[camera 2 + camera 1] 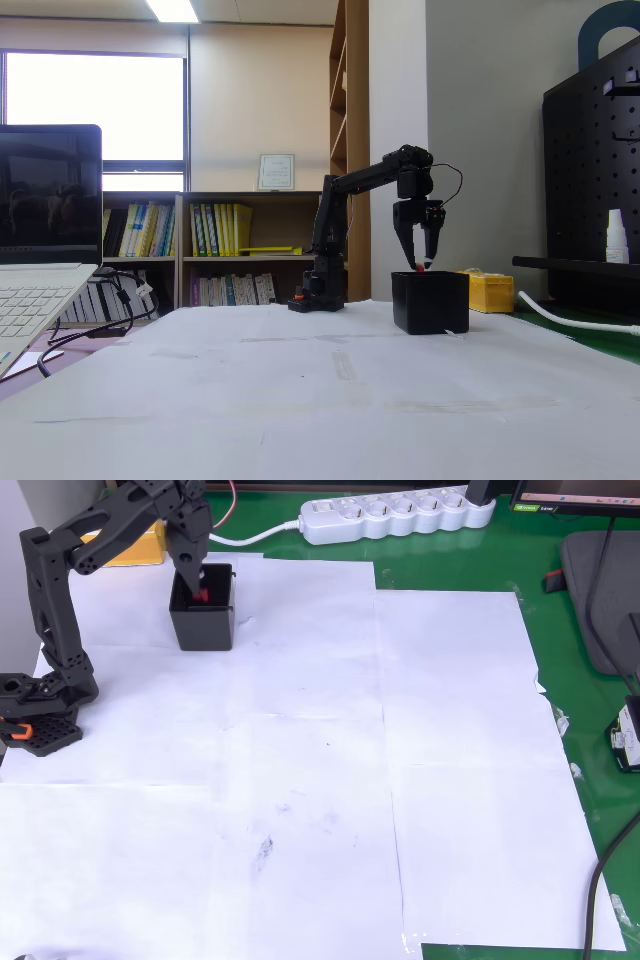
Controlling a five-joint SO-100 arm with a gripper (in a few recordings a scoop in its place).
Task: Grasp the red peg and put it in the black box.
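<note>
White paper sheets [320, 780] covered my green table | gripper [420, 264] hung over the black box [430, 302], fingers pinched on the red peg [421, 268] just above its rim | grasp and carry looked done; release into the box remained.

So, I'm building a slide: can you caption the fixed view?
Gripper holding the red peg just above the open black box, about to drop it in.

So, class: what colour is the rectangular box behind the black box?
Yellow, clearest in the fixed view.
</note>
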